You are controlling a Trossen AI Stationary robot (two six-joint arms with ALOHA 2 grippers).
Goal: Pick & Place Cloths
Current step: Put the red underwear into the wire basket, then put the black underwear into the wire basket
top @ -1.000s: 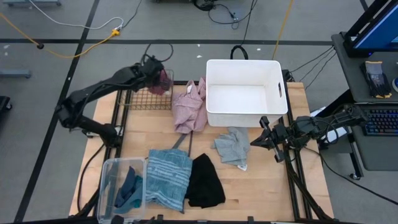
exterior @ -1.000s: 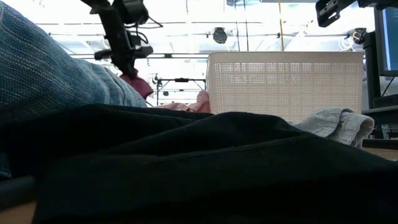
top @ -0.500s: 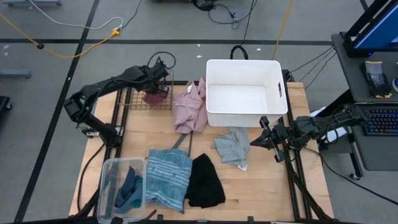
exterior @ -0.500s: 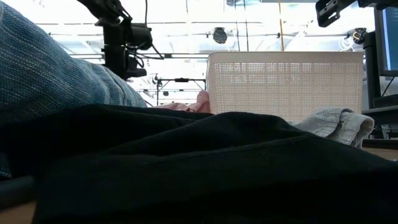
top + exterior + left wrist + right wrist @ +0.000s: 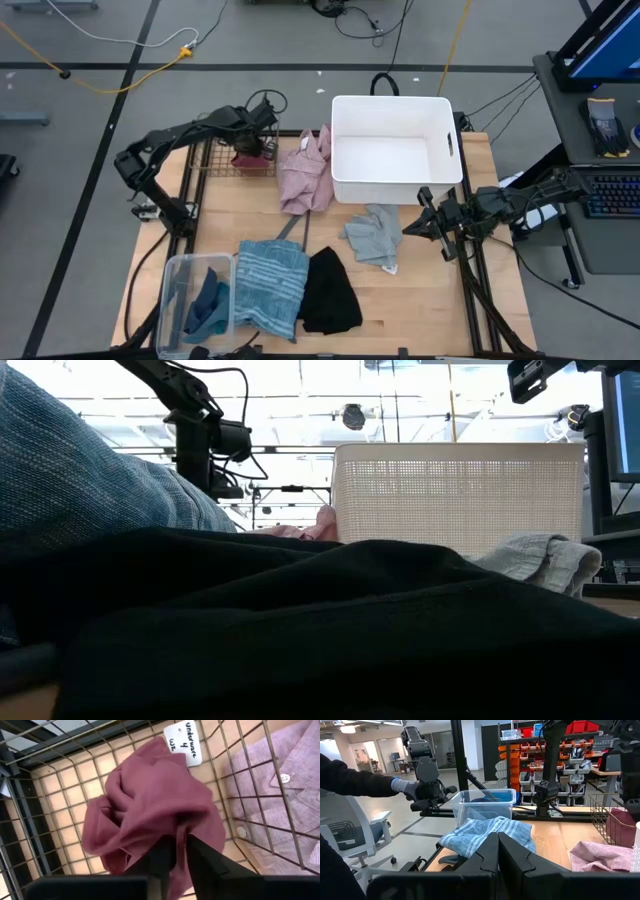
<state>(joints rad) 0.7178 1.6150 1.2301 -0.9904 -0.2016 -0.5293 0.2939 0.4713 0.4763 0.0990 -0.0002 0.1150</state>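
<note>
Both left gripper (image 5: 180, 851) fingers (image 5: 162, 857) — barely parted (touching maroon cloth (image 5: 145, 800)).

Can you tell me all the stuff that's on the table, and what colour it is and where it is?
maroon cloth: 1, maroon, inside the wire basket
wire basket: 1, dark wire, back left of table
pink shirt: 1, pink, between wire basket and white bin
white bin: 1, white, back middle
grey cloth: 1, grey, in front of the white bin
black cloth: 1, black, front middle
blue-striped cloth: 1, blue striped, front, beside the black cloth
clear box: 1, see-through, front left, teal cloth inside
left gripper: 1, dark, in the wire basket at the maroon cloth
right gripper: 1, dark, shut, right edge
</note>
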